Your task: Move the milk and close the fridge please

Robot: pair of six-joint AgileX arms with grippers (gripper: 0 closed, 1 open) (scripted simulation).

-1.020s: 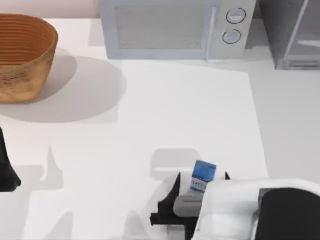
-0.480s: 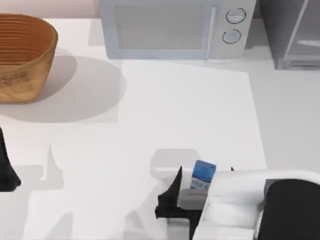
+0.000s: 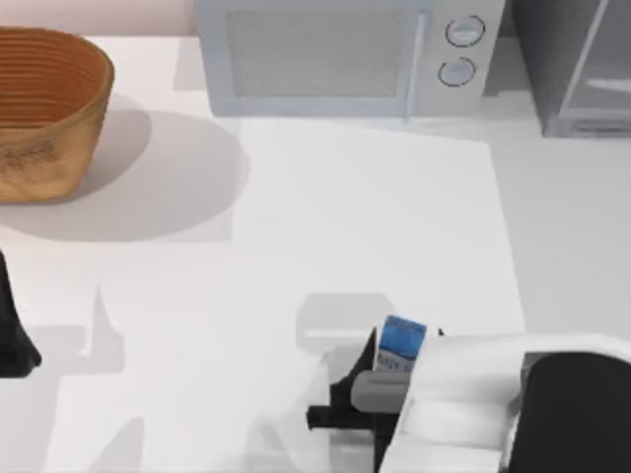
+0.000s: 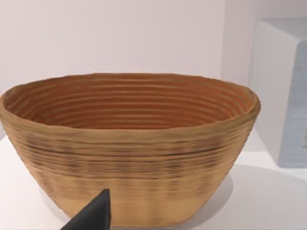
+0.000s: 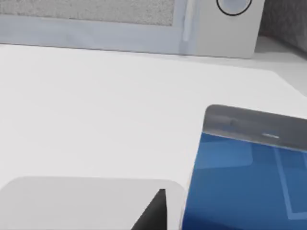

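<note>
Right end effector (image 3: 406,347) straddles the milk (image 3: 400,338) on the near tabletop (image 3: 296,246), grip unclear; light, stiff, slick carton, best pinched across flat sides.

Fridge (image 3: 577,64) cut off at edge

The top view looks down at a slant on the tabletop (image 3: 325,217) from above, with the microwave (image 3: 345,57) at the far edge and the basket (image 3: 44,108) at the far left corner. The left wrist view faces the same basket (image 4: 129,148) from low and very near, level with its side. The right wrist view looks low across the tabletop toward the microwave (image 5: 144,24), very close to the milk (image 5: 244,177), which the top view (image 3: 399,345) shares.
</note>
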